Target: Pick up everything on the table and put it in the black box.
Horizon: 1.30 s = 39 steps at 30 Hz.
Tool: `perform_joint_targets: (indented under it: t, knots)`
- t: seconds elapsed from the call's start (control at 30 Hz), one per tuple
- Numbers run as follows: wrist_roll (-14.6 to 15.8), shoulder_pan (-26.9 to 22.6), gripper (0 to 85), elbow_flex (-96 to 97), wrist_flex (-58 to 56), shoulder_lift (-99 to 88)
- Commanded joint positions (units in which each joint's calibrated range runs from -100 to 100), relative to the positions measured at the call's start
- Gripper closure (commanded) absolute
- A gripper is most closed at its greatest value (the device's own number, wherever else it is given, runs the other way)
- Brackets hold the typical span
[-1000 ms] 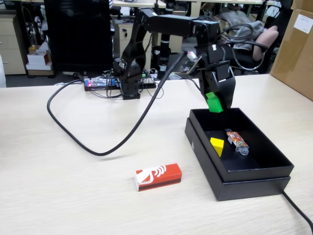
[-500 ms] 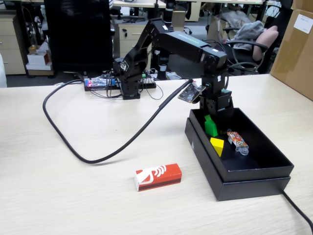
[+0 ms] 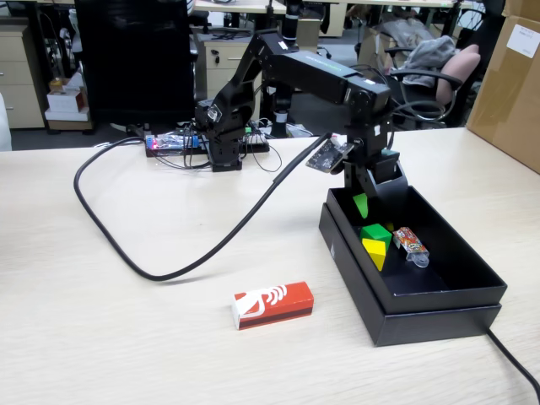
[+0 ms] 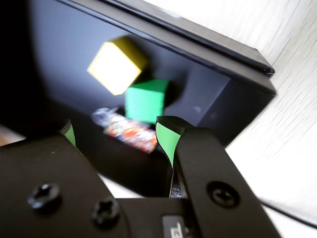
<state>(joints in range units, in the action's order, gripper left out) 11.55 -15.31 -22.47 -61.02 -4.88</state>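
Matte black box [image 3: 439,297], green cube [image 3: 376,233] beside yellow cube [image 3: 375,251].

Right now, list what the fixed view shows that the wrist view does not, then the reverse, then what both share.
Only the fixed view shows the red-and-white carton lying on the table outside the black box, plus the arm's base and its black cable.

Only the wrist view shows, close up, the open gap between the green-padded fingertips of the gripper, with nothing in it.

Both show the green cube, yellow cube and wrapped candy lying inside the box.
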Motion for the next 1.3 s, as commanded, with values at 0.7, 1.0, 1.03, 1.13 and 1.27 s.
perform_joint_targets:
  t: [0.7, 1.0, 1.03, 1.13, 1.27]
  knots:
    - [-10.26, 16.21, 48.4, 1.52, 6.38, -10.10]
    - [-10.74, 17.05, 48.4, -3.19, 10.26, 3.44]
    - [-10.74, 17.09, 48.4, -5.00, 10.18, 6.08]
    - [-10.70, 17.34, 48.4, -9.81, 10.26, 13.20]
    - [-10.70, 17.83, 48.4, -14.25, 10.26, 19.16]
